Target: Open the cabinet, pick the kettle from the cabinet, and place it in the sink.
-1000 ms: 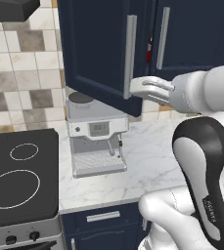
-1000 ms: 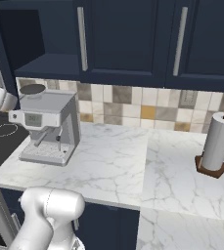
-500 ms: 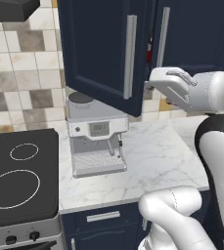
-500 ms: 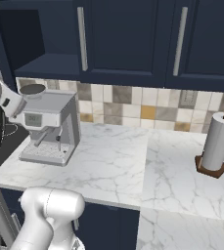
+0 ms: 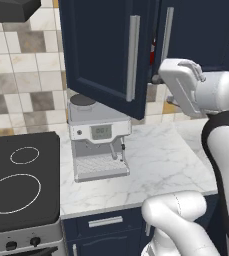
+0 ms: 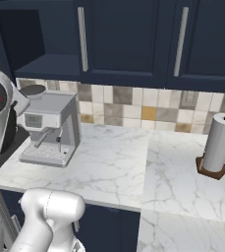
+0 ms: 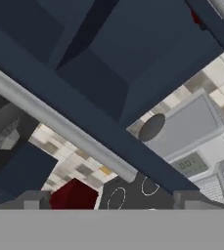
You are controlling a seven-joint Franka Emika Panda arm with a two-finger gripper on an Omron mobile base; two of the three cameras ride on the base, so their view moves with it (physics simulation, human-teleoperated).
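The navy cabinet has its left door swung open toward me, silver bar handle facing out; the right door is shut. A red sliver of the kettle shows in the gap between the two doors, and at the hand view's top edge. The cabinet's bare navy shelf shows from the right. My gripper hangs just right of the open door's lower edge, open, nothing between its fingertips. The door handle crosses the hand view diagonally. The sink is out of view.
A silver coffee machine stands on the marble counter under the open door, beside the black cooktop. A paper towel roll stands at the right. A dark red shape sits low in the hand view; I cannot tell what it is.
My hand has moved up and to the right, away from the open door's lower edge. The door stays open as before and the gripper stays open.
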